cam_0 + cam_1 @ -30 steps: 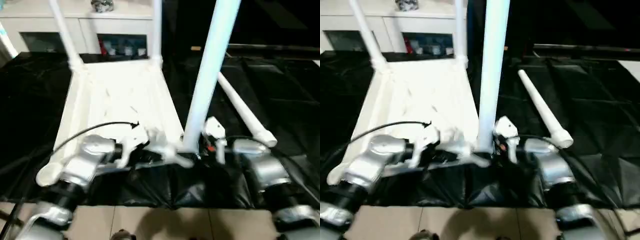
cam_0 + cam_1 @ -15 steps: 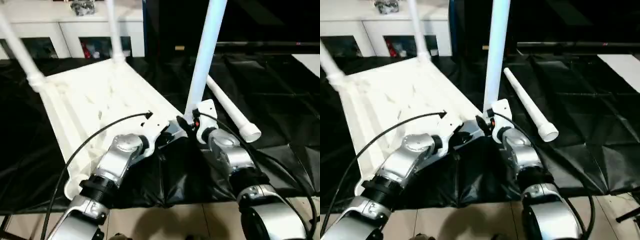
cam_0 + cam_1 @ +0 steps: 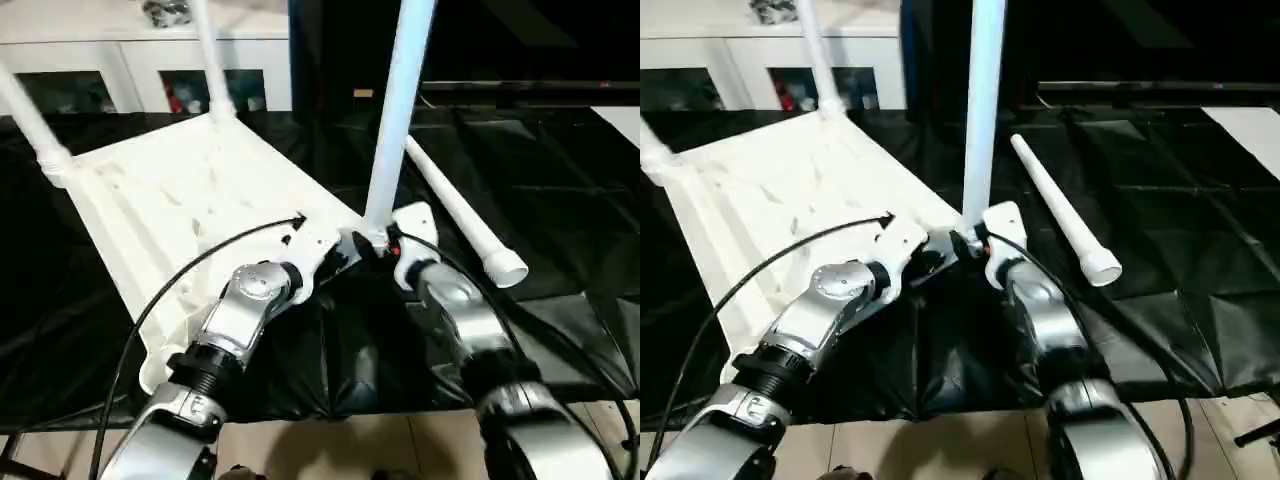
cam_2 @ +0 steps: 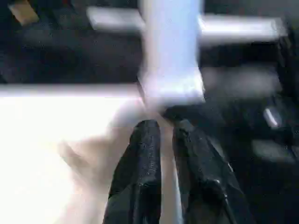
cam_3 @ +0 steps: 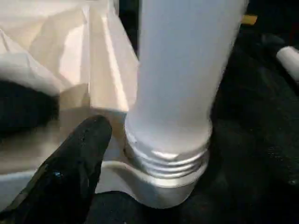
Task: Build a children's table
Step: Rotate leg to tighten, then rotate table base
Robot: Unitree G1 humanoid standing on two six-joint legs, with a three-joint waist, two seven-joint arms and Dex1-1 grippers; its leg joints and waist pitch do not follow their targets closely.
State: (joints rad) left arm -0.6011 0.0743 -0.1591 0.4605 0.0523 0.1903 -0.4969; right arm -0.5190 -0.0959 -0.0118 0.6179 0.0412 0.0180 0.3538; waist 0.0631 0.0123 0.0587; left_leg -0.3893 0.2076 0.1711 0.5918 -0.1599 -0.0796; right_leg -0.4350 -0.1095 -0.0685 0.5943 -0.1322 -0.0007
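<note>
Tabletop [image 3: 170,200] inverted; 3 legs [image 3: 395,110] upright

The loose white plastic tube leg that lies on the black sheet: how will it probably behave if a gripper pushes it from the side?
The loose white plastic tube leg is round and smooth, so it would probably roll. The wrinkled black sheet may slow it. Its wider end may make it curve, and it looks stiff and light.

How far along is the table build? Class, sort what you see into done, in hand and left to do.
Done: two legs stand in the far corners of the upturned tabletop. In hand: a third leg stands in the near corner socket, some thread still showing, with both grippers at its base, the left gripper nearly shut. Left: the fourth leg lies loose on the black sheet, and one near corner is without a leg.
</note>
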